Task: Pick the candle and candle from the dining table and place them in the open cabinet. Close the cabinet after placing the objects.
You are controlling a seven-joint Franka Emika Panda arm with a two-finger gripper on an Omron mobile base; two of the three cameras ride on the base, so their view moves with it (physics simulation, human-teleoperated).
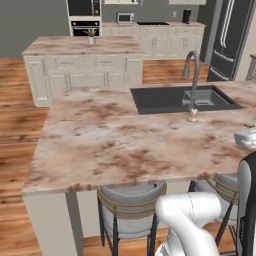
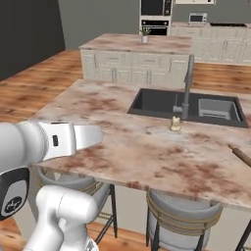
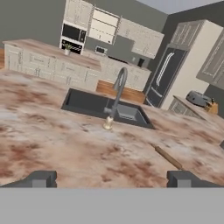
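Gripper, frame bottom: fingers spread, empty. Stubby candle, centre, beside tap: unpicked; everything remains.

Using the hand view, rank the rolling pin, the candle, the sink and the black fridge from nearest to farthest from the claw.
1. Rolling pin, on the counter just ahead of the open claw, to the right.
2. Candle, beside the tap's base.
3. Sink, behind the candle.
4. Fridge, far back.

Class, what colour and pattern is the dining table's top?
Pink-brown marbled stone, mottled with darker blotches; the dining table shows it best in the left base view.
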